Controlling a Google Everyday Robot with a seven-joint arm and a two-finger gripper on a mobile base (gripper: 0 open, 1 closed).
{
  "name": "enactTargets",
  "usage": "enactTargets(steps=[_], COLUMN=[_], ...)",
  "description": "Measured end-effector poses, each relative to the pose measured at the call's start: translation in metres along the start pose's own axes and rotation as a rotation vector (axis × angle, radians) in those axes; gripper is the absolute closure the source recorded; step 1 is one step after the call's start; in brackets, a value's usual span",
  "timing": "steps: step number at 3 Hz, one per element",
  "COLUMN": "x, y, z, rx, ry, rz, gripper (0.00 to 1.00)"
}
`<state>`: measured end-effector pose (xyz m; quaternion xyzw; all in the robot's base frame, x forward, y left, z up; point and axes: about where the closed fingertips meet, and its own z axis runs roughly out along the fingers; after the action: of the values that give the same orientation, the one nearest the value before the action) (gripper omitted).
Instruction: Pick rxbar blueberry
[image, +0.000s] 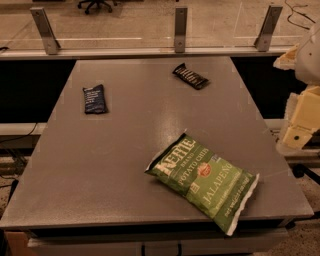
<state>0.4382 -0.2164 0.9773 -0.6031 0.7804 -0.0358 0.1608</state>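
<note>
The rxbar blueberry (94, 99) is a small flat navy-blue wrapper with faint white text. It lies flat on the grey table (125, 165), at the far left. My gripper (299, 131) shows as cream-coloured parts at the right edge of the view, beyond the table's right side. It is far from the bar and touches nothing on the table.
A black bar wrapper with white lettering (190, 76) lies at the far centre-right. A large green chip bag (205, 181) lies at the near right, overhanging the front edge a little. A glass railing with metal posts (180, 29) runs behind the table.
</note>
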Motion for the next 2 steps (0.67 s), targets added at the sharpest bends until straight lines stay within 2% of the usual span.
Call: enactTargets(steps=[1,2], x=[0.000,-0.033], y=[0.000,0.004], z=[0.000,0.012], rx=[0.000,-0.028], ry=[0.000,-0.083], rz=[0.000,-0.050], gripper=[0.00,0.00])
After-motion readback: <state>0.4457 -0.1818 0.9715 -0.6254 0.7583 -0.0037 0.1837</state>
